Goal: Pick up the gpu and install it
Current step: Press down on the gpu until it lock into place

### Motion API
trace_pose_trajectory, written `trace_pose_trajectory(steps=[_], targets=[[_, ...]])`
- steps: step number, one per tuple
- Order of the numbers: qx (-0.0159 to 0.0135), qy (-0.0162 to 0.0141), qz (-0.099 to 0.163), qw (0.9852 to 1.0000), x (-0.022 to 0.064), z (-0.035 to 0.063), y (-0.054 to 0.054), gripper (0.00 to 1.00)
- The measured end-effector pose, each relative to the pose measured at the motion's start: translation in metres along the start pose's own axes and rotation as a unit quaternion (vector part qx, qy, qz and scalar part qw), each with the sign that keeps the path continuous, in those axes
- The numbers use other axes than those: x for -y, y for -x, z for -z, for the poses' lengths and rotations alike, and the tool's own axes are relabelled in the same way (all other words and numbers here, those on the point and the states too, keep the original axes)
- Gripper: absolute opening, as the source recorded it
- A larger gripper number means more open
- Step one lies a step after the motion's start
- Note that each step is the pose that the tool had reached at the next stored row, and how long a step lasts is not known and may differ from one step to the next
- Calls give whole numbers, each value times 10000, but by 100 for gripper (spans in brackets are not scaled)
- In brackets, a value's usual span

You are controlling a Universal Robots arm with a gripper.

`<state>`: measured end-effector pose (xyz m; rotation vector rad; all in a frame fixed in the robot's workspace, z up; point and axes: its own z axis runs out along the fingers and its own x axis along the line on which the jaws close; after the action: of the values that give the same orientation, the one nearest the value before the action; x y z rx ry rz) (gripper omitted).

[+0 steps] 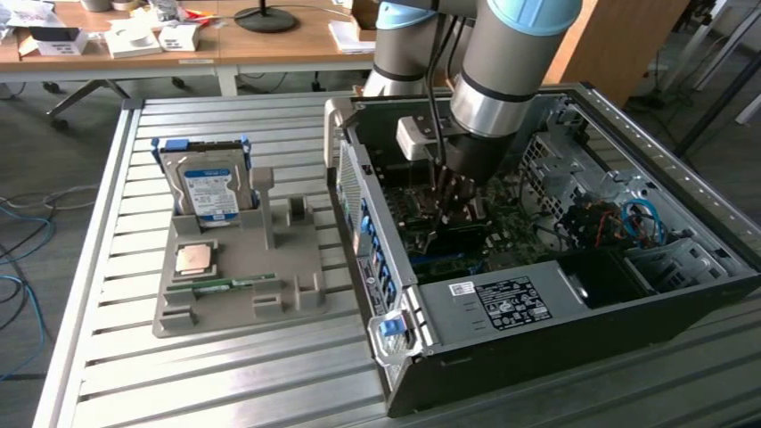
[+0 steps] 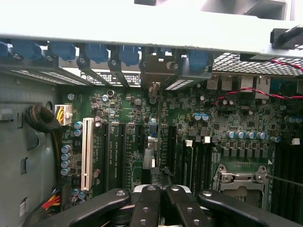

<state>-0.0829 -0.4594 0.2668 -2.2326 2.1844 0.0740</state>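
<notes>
Slatted metal table [image 1: 226, 357] – wooden desks [image 1: 178, 45] behind – bears open PC case [image 1: 571, 312]

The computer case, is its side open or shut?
Open: the case has no side cover, so its green board shows.

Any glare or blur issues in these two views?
Exterior view: even daylight, mild sheen on the slatted table, computer case interior dim. Wrist view: pale case rim washed out, motherboard fairly sharp, close tool soft with highlights on its black links.
</notes>
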Motion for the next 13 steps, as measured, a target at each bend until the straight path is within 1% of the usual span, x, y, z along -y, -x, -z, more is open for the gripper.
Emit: trace_pose_trajectory(steps=[13], targets=[[-1,0,0,10000,-3,-12,0,11]])
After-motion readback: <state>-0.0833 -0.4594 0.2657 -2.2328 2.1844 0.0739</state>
